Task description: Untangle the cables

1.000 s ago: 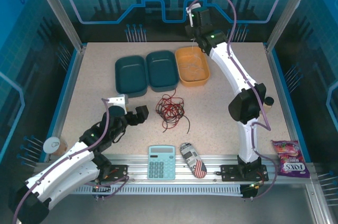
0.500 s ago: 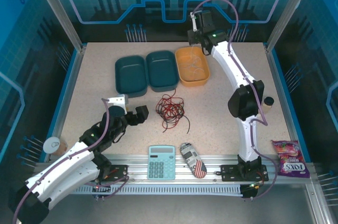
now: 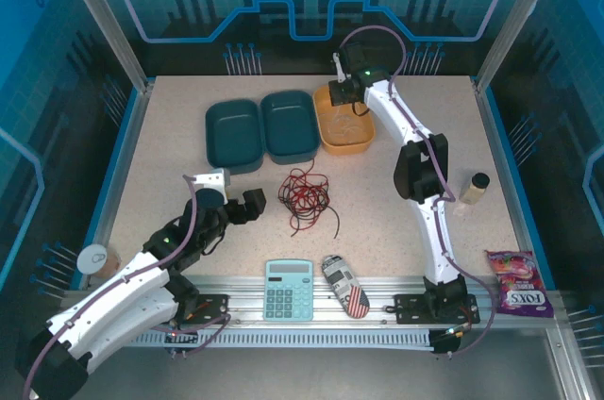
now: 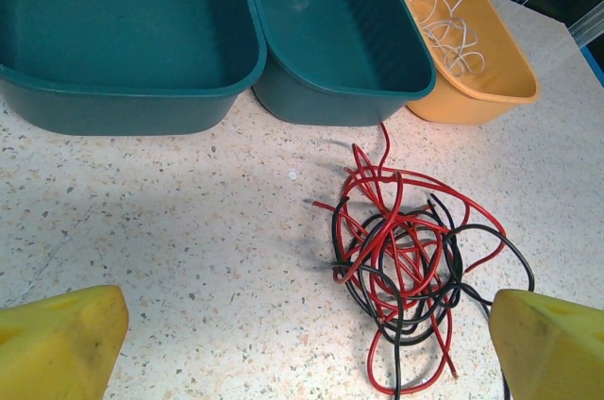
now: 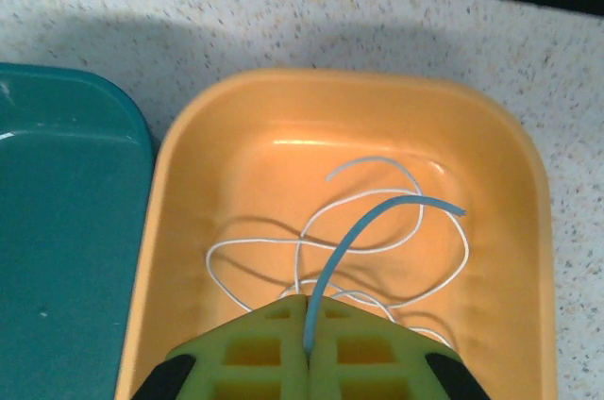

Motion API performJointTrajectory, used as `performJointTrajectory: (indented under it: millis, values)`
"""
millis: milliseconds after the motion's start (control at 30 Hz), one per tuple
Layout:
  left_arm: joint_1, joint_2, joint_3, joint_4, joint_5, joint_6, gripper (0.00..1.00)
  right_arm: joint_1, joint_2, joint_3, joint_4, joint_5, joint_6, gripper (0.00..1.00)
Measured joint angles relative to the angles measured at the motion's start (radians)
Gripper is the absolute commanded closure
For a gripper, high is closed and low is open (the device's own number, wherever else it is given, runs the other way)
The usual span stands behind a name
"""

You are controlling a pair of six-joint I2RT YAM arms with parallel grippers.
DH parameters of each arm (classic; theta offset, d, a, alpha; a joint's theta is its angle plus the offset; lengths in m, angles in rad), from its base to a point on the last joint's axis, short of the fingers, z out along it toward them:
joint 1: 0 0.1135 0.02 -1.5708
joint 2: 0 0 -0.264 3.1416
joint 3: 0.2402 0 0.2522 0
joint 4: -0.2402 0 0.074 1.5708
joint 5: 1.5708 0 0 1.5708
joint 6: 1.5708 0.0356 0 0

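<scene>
A pale cable [image 5: 363, 216] is pinched between the closed fingers of the right gripper [image 5: 309, 325], which is held over the orange tray [image 5: 179, 183] at the far side of the table [image 3: 170, 145]. One strand is seen arching up out of the grip towards the tray's far right corner, and thin white loops are spread across the tray floor.

The step in hand is judged to be the laying of this separated cable into the tray. It is best released low and over the middle, so that the springy free end is not flicked over the rim. The grip should be opened only once the strand is slack.

Nearer the arms, the left gripper [image 4: 302, 348] is held spread wide with nothing between its fingers, just to the left of the red and black tangle [image 4: 401, 258]. This knot is found on the bare table, near the middle and just in front of the right-hand one of the two teal trays [image 4: 330, 98], both of which are seen empty. Its red and black wires are threaded through one another in loose loops. One red end points towards the tray wall, and a black loop bulges out to the right.
</scene>
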Motion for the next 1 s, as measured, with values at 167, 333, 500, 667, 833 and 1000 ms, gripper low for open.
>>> performJointTrajectory:
  millis: [167, 333, 500, 667, 833, 1000]
  values:
    - [0.001, 0.0, 0.0, 0.0, 0.0, 0.0, 0.01, -0.014, 0.02, 0.001, -0.028, -0.007, 0.019, 0.93]
    - [0.003, 0.0, 0.0, -0.002, 0.0, 0.0, 0.01, -0.014, 0.048, 0.01, -0.044, 0.0, 0.034, 0.89]
    - [0.005, 0.028, 0.002, -0.018, 0.017, 0.011, 0.01, -0.025, 0.074, 0.018, -0.071, 0.003, 0.05, 0.8]
    - [0.005, 0.058, 0.009, -0.033, 0.035, 0.023, 0.01, -0.037, 0.074, 0.019, -0.077, 0.0, 0.054, 0.67]
    - [0.005, 0.059, 0.01, -0.029, 0.055, 0.022, 0.01, -0.038, 0.07, 0.02, -0.08, -0.01, 0.051, 0.55]
    - [0.005, 0.076, 0.018, -0.03, 0.068, 0.023, 0.01, -0.038, 0.036, 0.02, -0.095, -0.023, 0.051, 0.51]
